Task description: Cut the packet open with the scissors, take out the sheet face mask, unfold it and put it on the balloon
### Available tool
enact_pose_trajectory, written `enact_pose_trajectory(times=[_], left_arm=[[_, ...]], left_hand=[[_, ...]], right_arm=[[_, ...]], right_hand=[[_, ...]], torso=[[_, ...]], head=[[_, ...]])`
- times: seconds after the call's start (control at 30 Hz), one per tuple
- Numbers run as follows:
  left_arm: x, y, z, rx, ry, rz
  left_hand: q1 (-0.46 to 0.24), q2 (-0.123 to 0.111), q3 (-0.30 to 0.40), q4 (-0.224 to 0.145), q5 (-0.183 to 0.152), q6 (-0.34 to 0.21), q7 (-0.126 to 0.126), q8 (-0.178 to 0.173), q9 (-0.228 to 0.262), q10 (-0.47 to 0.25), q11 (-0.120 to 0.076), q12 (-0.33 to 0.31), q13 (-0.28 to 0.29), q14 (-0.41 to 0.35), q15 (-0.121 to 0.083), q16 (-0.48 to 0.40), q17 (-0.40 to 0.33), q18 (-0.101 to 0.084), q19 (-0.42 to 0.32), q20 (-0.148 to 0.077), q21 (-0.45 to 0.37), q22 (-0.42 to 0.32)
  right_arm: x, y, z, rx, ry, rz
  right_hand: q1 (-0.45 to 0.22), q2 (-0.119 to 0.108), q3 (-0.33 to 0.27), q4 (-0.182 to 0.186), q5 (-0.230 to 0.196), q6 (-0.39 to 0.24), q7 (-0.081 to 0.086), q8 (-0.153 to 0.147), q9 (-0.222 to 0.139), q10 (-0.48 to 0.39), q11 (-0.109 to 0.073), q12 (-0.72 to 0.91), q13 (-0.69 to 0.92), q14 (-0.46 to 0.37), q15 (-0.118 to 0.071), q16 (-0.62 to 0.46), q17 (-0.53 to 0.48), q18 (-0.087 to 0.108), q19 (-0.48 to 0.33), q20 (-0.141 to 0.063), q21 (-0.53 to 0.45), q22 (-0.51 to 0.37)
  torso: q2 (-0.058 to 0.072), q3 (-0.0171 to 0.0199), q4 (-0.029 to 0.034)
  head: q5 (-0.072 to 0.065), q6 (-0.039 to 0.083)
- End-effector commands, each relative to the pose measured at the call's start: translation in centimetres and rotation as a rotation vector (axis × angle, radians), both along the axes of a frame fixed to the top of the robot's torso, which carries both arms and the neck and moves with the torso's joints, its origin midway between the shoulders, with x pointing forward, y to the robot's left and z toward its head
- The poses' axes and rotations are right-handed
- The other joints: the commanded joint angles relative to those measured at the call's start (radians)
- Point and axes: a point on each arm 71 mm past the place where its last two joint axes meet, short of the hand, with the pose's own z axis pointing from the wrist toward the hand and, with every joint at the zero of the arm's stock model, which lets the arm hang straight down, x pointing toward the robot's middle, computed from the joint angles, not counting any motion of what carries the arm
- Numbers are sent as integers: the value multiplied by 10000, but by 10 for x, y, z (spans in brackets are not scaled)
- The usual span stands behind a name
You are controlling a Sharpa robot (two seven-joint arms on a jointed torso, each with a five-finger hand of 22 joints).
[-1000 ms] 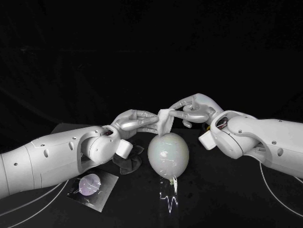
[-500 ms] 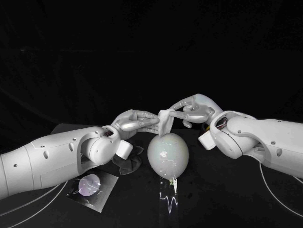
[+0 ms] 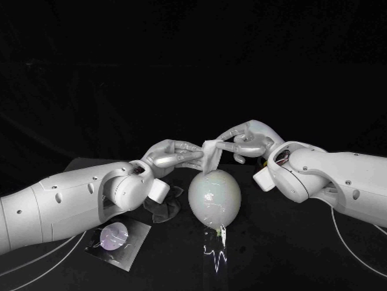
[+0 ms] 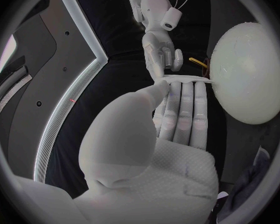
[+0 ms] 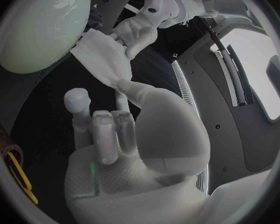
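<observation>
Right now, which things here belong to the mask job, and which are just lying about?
Job: sheet mask, pinched by left robot hand and right robot hand; balloon; packet; yellow scissor handles.
Lying about: dark crumpled cloth beside the balloon.

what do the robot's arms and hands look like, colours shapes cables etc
The left arm and right arm are bulky, rounded, glossy white shells dotted with small dark round holes, each swelling to a bulbous wrist. Thin white cables trail beneath them. The left hand and right hand are silvery grey, with slim round-tipped fingers and a finely dotted palm.
</observation>
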Motion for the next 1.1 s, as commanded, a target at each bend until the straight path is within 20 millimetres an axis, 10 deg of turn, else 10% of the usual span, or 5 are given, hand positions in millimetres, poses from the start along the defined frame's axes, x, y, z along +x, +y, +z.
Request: enact_pose_trajectory(times=[0.03,0.53,1.1], left_arm=[[0,-1,2,-64,-199,78],[2,3,1,223,-145,669],[4,10,-6,899,619,1077]], left_hand=[[-140,20,20,-67,46,-18,16,2,480,64,32,-49,-4,90,10,-46,16,-12,-96,-1,109,67],[-290,58,199,-163,51,-8,20,5,526,105,27,-45,1,158,-1,-110,70,-17,-341,-9,508,319],[-1404,-783,110,424,47,-1061,544,-768,211,-1401,548,-53,-27,-179,332,-331,216,107,-672,381,182,74]], right_arm=[[0,1,1,-80,-80,41],[-2,2,1,-19,-85,70],[9,-3,7,150,-496,-623]], right_hand=[[-22,90,-10,-48,30,65,8,120,418,1062,-47,36,2635,1029,-55,45,2634,126,29,-15,44,15],[-22,90,-10,-48,30,65,8,120,418,1062,-47,36,2635,1029,-55,45,2634,126,29,-15,44,15],[-35,113,-27,-78,26,57,8,140,435,1062,-46,36,2635,1029,-53,45,2634,116,73,-24,86,52]], torso=[[-2,-2,-2],[-6,0,-6],[-3,-1,4]], head=[[-2,-5],[-10,7],[-93,121]])
